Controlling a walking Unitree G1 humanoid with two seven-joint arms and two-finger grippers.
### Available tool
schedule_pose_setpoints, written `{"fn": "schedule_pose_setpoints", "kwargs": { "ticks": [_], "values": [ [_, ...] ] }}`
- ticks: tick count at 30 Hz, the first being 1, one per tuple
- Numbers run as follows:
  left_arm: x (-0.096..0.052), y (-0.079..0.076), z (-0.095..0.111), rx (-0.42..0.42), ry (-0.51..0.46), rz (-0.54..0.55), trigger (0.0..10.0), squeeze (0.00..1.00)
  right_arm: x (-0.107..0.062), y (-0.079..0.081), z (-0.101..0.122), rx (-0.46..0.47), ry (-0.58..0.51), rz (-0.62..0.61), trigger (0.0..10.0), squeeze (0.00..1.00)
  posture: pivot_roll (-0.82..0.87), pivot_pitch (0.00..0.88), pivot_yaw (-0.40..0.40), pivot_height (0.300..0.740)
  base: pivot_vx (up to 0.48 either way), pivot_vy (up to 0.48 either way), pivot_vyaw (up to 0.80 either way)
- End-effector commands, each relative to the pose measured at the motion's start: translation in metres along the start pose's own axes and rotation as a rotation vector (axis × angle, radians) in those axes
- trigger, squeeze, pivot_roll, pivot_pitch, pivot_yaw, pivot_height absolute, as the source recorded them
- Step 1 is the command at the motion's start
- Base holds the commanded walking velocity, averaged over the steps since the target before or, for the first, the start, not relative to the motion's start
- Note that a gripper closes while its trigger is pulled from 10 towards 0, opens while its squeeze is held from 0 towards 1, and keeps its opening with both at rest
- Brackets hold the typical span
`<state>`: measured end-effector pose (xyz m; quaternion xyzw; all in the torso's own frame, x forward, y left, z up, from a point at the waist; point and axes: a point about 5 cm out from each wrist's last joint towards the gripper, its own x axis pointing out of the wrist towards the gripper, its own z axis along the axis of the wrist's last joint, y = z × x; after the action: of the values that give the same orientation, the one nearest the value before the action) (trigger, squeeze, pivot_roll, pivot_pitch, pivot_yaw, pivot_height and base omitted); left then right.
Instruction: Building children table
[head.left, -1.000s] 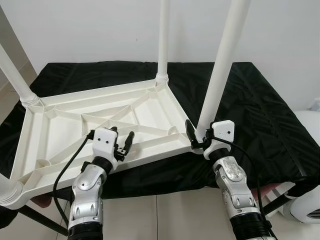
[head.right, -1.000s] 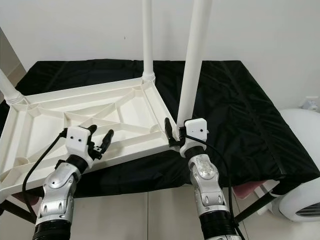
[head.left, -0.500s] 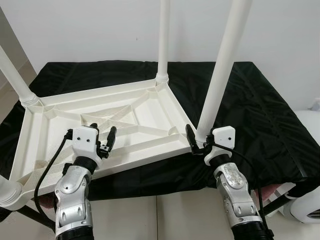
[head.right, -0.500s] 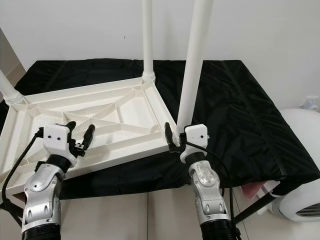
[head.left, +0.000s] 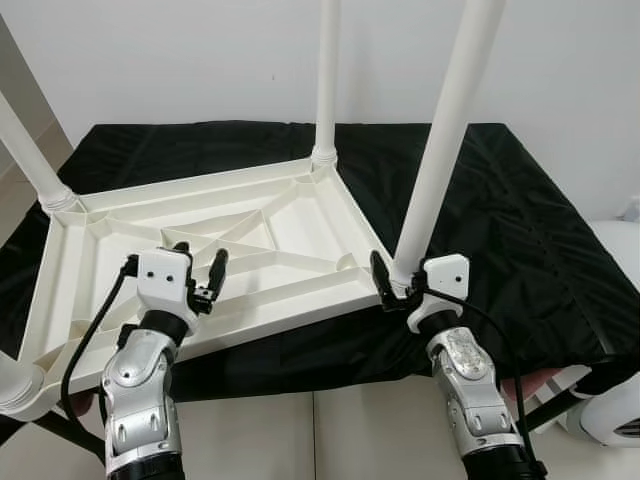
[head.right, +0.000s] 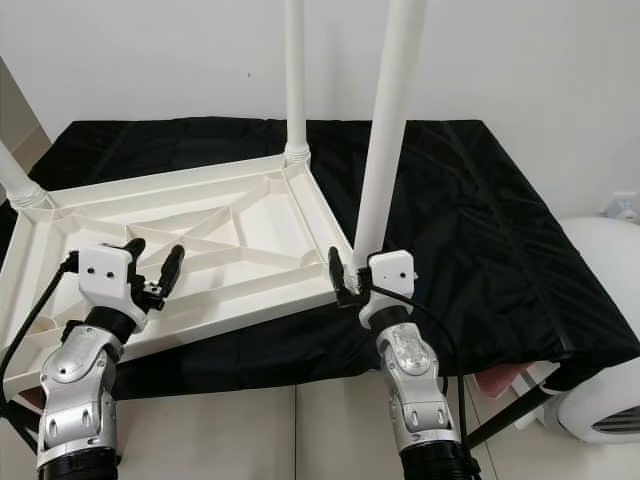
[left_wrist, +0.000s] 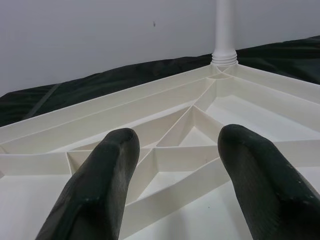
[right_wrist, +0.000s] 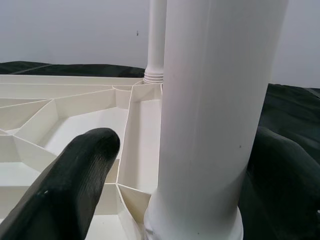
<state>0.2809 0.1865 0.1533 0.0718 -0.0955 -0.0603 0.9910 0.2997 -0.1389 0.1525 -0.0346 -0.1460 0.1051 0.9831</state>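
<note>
The white children's table (head.left: 200, 250) lies upside down on the black-draped desk (head.left: 500, 200), ribbed underside up, legs pointing straight up, its long axis running left to right with its near-left corner overhanging the desk's front edge. The left gripper (head.left: 197, 268) hovers over the near rim, jaws released. The right gripper (head.left: 392, 275) stands open around the near-right leg (head.left: 440, 150) at its base; bare cloth lies to the right.

Head stereo pair downward on upturned table (head.left: 200, 240); wrist cameras close along fingers.
</note>
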Motion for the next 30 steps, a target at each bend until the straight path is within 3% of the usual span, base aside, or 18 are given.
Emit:
{"fn": "schedule_pose_setpoints", "kwargs": {
  "ticks": [1,9,13,20,21,30],
  "values": [
    [-0.016,-0.004,-0.018,-0.084,0.078,0.318,10.0,0.0,-0.002,0.002,-0.001,0.002,0.001,0.002,10.0,0.0,-0.06,0.039,0.029,0.74,0.0,0.0,0.0],
    [-0.012,-0.019,-0.018,-0.07,0.071,0.19,10.0,0.0,-0.002,0.001,-0.001,-0.001,0.005,0.007,10.0,0.0,-0.07,0.041,0.027,0.74,0.0,0.0,0.0],
    [-0.008,-0.032,-0.018,-0.062,0.071,0.056,10.0,0.0,-0.002,-0.001,-0.001,-0.007,0.005,0.003,10.0,0.0,-0.07,0.042,0.031,0.74,0.0,0.0,0.0],
    [-0.005,-0.038,-0.017,-0.044,0.068,0.004,10.0,0.0,-0.001,-0.002,0.0,-0.009,0.003,-0.002,10.0,0.0,-0.07,0.045,0.033,0.74,0.0,0.0,0.0],
    [0.002,-0.043,-0.015,-0.008,0.056,-0.06,10.0,0.0,0.0,-0.004,0.0,-0.012,0.003,-0.008,10.0,0.0,-0.06,0.052,0.029,0.74,0.0,0.0,0.0],
    [0.018,-0.065,-0.013,0.074,0.045,-0.282,10.0,0.0,0.003,-0.005,0.001,-0.022,0.002,-0.001,10.0,0.0,-0.07,0.063,0.03,0.74,0.0,0.0,0.0]
  ]
}}
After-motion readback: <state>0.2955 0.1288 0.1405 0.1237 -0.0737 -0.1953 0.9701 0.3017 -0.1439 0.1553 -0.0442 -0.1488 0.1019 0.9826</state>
